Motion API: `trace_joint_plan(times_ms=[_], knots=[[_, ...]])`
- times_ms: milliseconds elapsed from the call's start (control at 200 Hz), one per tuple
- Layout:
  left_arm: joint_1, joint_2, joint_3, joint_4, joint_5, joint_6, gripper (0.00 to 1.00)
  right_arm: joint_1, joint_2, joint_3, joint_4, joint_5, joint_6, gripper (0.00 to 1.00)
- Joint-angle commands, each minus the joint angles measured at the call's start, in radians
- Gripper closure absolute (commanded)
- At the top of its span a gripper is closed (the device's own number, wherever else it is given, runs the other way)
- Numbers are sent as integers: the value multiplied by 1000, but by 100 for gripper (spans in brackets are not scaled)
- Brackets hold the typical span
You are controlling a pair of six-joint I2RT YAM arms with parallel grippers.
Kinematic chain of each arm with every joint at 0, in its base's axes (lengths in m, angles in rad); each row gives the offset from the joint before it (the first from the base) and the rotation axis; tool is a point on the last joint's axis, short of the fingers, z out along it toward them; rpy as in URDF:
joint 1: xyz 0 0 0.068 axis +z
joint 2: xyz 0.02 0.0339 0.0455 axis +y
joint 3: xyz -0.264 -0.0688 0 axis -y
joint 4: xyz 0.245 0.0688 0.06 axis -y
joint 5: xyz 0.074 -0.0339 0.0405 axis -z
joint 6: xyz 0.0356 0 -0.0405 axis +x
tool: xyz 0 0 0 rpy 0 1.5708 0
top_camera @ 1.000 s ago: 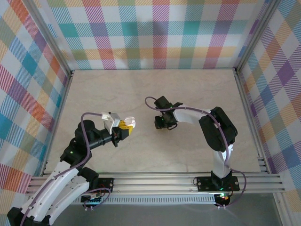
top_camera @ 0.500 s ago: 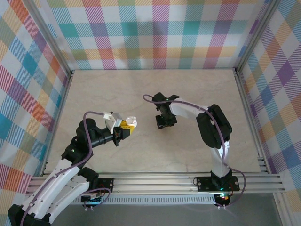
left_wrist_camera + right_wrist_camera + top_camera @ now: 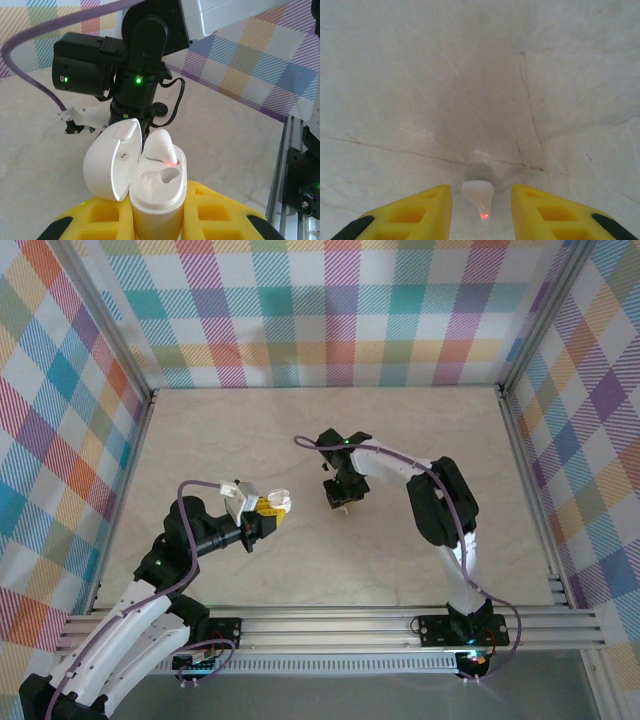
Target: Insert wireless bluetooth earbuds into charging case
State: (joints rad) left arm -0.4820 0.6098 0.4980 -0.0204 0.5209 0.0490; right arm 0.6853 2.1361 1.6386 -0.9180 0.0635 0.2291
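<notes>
Inside the lid (image 3: 105, 150) of the glossy white plastic charging case (image 3: 157, 192), the grey mark (image 3: 121, 156) is unreadable. Your left gripper (image 3: 156, 214) clamps the open case, a red-lit white stemmed earbud (image 3: 161, 147) seated inside. Your right gripper (image 3: 481, 210) stands parted around a second white earbud (image 3: 478, 192) on the marble table (image 3: 470, 75).

Bright even light, soft shadows, blurred foreground

No readable text, brand or number. Only a tiny grey printed mark (image 3: 121, 156) inside the open lid of the charging case (image 3: 156, 200), left of the case's body, too small and blurred to make out as letters or figures.
</notes>
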Motion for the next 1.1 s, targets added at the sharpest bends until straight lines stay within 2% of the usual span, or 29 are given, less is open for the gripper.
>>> trace_joint_plan(times_ms=[0,395,760,1095], knots=[[-8,8,0,50,-4,-15,100,-4,32,26,-63,-7,-51,65],[-9,38,6,64,5,-17,100,-3,74,70,-70,-37,-66,73],[-9,33,15,46,-1,-9,100,-3,62,68,-94,-44,-59,89],[-9,45,24,48,4,-7,100,-4,-5,46,-61,-32,-35,92]])
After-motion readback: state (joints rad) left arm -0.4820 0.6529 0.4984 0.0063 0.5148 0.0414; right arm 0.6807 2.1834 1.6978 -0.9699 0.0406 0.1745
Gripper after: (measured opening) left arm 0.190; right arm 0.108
